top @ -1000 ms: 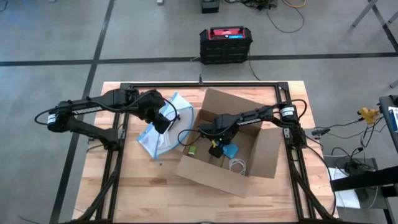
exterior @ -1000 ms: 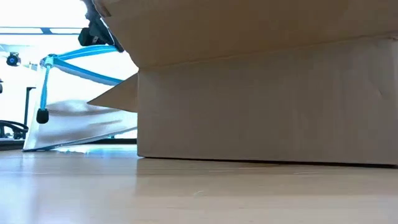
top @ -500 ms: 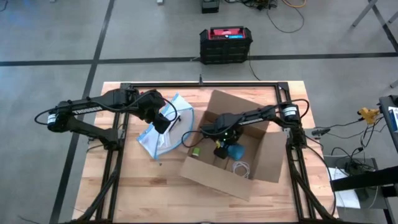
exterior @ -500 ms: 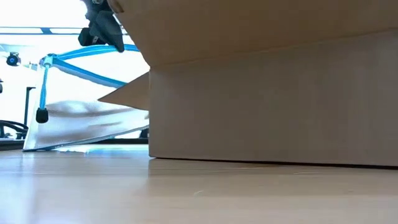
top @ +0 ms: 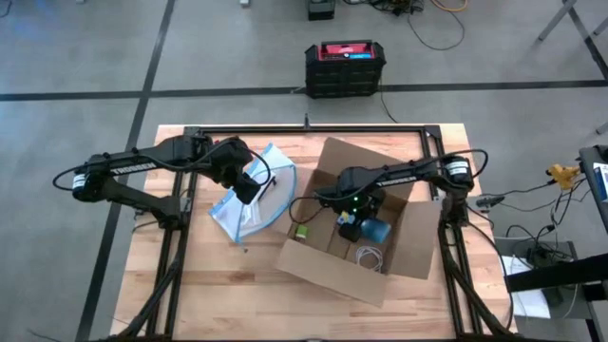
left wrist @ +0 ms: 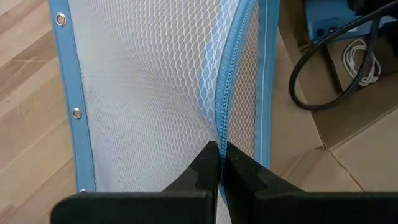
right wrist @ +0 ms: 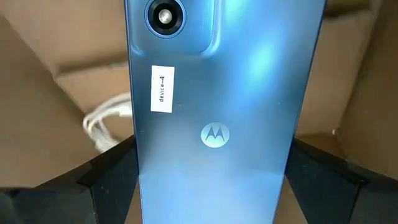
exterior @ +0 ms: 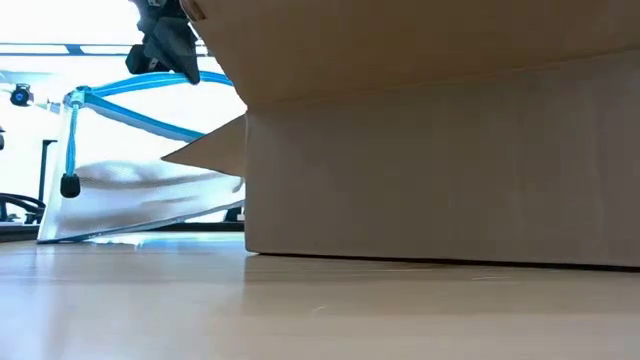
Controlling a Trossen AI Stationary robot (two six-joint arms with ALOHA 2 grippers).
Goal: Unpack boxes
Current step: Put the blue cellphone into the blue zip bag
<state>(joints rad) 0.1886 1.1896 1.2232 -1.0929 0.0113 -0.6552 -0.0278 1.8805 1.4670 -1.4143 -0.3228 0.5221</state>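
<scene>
From above, the cardboard box (top: 356,223) sits at the bench's right half, my right gripper (top: 359,226) inside it. My left wrist shows my left gripper (left wrist: 219,163) clenched on the mesh bag's zipper (left wrist: 225,93). My right wrist shows fingers spread around a blue phone (right wrist: 217,112).

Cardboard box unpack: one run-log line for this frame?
left pincer: shut on mesh bag zipper | right pincer: around blue phone inside cardboard box

Two dark jointed arms, black cables looped alongside, matte black claw fingers (left wrist: 208,171), angular wedge-shaped tips
</scene>
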